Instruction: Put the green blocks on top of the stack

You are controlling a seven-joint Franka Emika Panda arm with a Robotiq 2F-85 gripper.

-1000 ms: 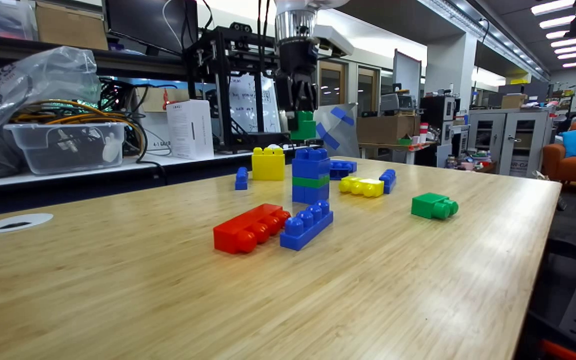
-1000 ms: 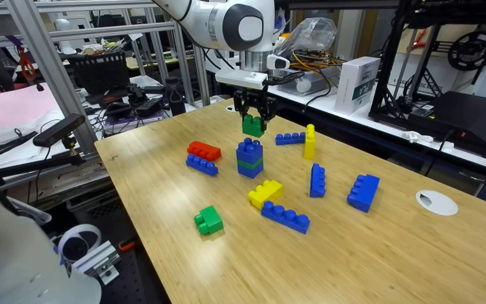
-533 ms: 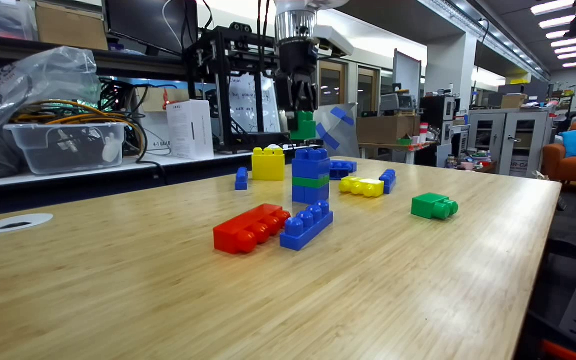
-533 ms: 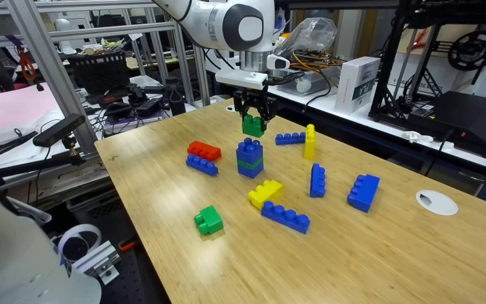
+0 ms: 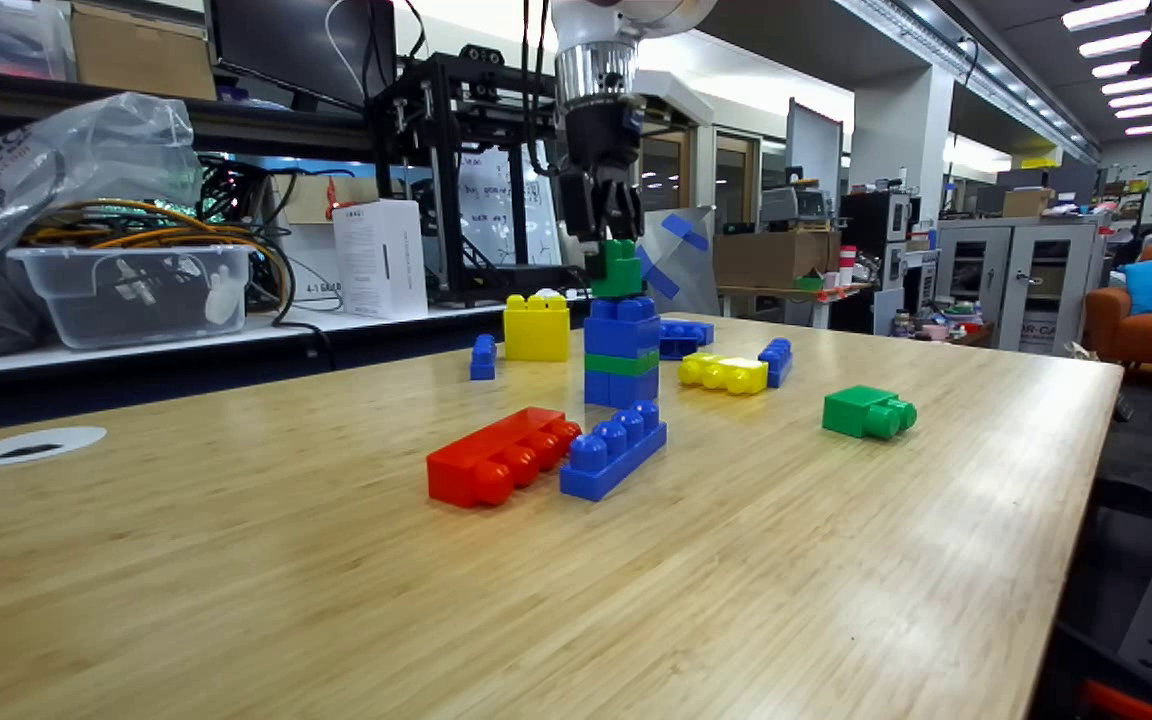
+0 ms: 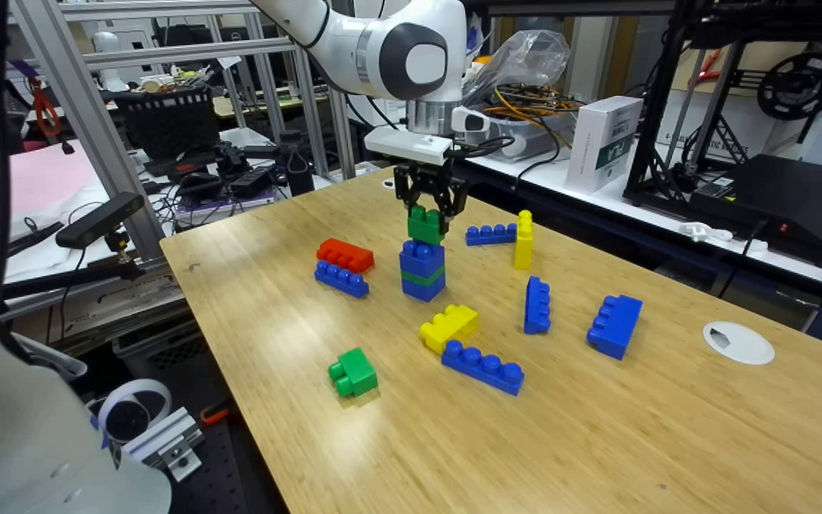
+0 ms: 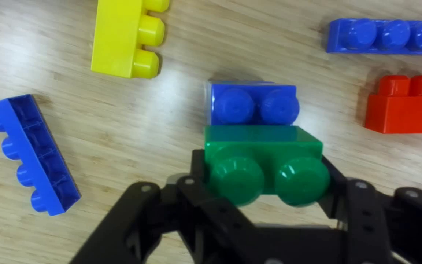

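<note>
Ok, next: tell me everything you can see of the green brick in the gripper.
The green brick is bright, glossy and plastic-looking, with flat sides and two rounded studs facing up. The gripper is shut on it, at two opposite ends. It is held roughly level, right over the stack; whether the two touch, I cannot tell. In the wrist view, part of the stack's blue top shows past its edge.
</note>
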